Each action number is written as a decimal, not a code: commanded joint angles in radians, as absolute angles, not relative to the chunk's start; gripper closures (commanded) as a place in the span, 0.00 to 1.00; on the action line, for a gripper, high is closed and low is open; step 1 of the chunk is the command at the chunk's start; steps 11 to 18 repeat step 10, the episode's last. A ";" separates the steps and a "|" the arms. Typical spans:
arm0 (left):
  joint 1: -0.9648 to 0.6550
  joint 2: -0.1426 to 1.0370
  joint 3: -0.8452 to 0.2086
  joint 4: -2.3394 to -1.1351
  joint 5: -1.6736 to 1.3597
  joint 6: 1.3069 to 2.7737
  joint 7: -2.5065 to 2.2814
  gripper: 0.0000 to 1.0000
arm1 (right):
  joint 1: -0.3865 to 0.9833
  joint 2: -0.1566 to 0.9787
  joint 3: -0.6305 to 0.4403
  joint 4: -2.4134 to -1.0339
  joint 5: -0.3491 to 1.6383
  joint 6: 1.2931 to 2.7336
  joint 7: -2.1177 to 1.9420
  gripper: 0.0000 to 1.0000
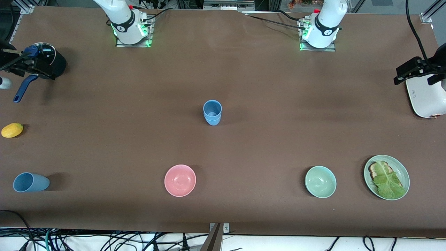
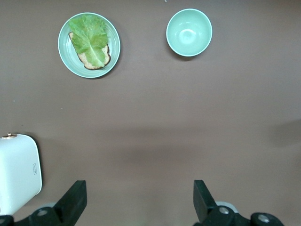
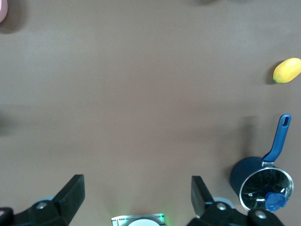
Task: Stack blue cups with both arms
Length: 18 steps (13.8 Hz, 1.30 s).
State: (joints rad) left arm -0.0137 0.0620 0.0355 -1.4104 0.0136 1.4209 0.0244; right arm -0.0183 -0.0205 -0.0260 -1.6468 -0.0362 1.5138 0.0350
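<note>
Two blue cups (image 1: 212, 112) stand upright, one nested in the other, at the middle of the table. A third blue cup (image 1: 30, 182) stands upright near the front camera at the right arm's end of the table. No blue cup shows in either wrist view. My left gripper (image 2: 138, 188) is open and empty, high over bare table near its base. My right gripper (image 3: 136, 184) is open and empty, high over bare table near its own base (image 3: 138, 220). The arms' bases and grippers show in the front view.
A pink bowl (image 1: 180, 180), a pale green bowl (image 1: 320, 181) and a green plate (image 1: 404, 174) with toast and lettuce stand nearer the front camera. A dark pot with a blue handle (image 1: 45, 64) and a yellow fruit (image 1: 12, 130) are at the right arm's end. A white appliance (image 1: 427, 97) is at the left arm's end.
</note>
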 commanded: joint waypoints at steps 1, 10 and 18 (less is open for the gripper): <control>-0.018 0.025 0.038 -1.437 0.008 1.420 0.037 0.00 | -0.040 -0.018 -0.017 -1.660 0.031 1.549 0.046 0.00; -0.034 0.055 0.034 -1.439 0.008 1.402 0.028 0.00 | -0.035 0.003 -0.015 -1.644 0.028 1.546 0.048 0.00; -0.034 0.055 0.034 -1.439 0.008 1.402 0.028 0.00 | -0.035 0.003 -0.015 -1.644 0.028 1.546 0.048 0.00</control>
